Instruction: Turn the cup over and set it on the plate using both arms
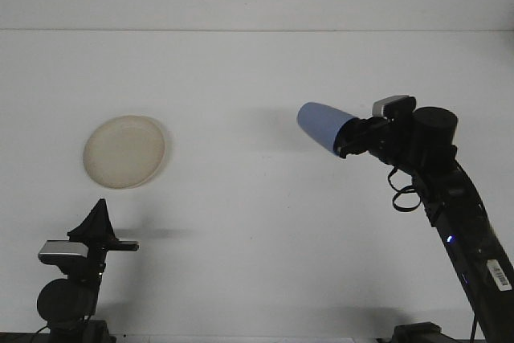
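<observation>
While the right gripper (347, 139) clamps the open end of a blue cup (324, 125), the cup lies nearly on its side in the air above the white surface (257, 222), its closed rounded bottom pointing toward the far left and slightly downward. The cup hangs over the right half of the surface, about midway between the far and near edges, and a faint shadow falls on the surface behind it. The right arm (450, 198) rises from the near right corner and bends toward the centre, with a small grey camera (393, 105) mounted on top of its wrist and a black cable (405, 194) looping beneath it.

A pale, cream-coloured round plate (125, 151) lies flat on the left half of the surface, well apart from the cup and with nothing on it.

The left gripper (99, 213) sits low near the near left corner, pointing about level toward the far edge, its dark fingers drawn together into a narrow point and grasping nothing. It stands just nearer than the plate, not touching it.
</observation>
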### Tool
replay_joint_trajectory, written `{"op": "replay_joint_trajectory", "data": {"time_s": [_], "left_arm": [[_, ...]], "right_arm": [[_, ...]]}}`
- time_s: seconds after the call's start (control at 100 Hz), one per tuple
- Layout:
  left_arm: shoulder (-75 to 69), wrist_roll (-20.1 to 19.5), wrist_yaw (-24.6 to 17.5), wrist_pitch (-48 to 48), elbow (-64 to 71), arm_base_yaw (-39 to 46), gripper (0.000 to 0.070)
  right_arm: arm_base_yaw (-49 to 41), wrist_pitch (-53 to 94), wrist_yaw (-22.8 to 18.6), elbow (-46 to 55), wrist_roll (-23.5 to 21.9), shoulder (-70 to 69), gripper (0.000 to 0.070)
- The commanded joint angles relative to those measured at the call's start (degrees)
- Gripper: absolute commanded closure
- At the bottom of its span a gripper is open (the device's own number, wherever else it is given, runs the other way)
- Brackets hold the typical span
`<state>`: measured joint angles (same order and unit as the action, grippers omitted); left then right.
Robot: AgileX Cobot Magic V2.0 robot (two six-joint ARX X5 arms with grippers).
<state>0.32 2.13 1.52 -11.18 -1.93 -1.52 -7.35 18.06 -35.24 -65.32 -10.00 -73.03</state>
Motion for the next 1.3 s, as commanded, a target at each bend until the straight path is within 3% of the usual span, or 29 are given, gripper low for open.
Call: {"op": "replay_joint_trajectory", "data": {"time_s": [0.0, 0.08, 0.23, 0.58, 0.9, 1.22, 1.29], "left_arm": [[-0.02, -0.11, 0.22, -0.87, 1.14, 0.04, 0.0688], [-0.02, -0.11, 0.22, -0.83, 1.14, 0.04, 0.0688], [-0.02, -0.11, 0.22, -0.90, 1.11, 0.04, 0.0688], [-0.02, 1.20, 0.22, -0.87, 1.14, 0.04, 0.0688], [-0.02, 1.18, 0.22, -0.90, 1.14, 0.04, 0.0688], [-0.02, 1.18, 0.22, -0.87, 1.14, 0.04, 0.0688], [-0.02, 1.18, 0.22, -0.90, 1.14, 0.04, 0.0688]], "right_arm": [[-3.34, 6.67, -0.37, -3.19, 4.24, -0.96, 0.0700], [-7.78, 14.14, 2.56, -6.67, 7.56, -2.14, 0.0700], [-16.83, 27.85, 12.79, -14.16, 12.85, -5.99, 0.0700], [-31.26, 50.93, 26.58, -29.48, 16.06, -21.66, 0.0700], [-36.83, 54.40, 33.81, -31.23, 16.74, -32.39, 0.0700], [-37.11, 53.86, 33.66, -31.19, 17.33, -37.05, 0.0700], [-37.44, 53.68, 33.55, -31.19, 17.42, -37.44, 0.0610]]}}
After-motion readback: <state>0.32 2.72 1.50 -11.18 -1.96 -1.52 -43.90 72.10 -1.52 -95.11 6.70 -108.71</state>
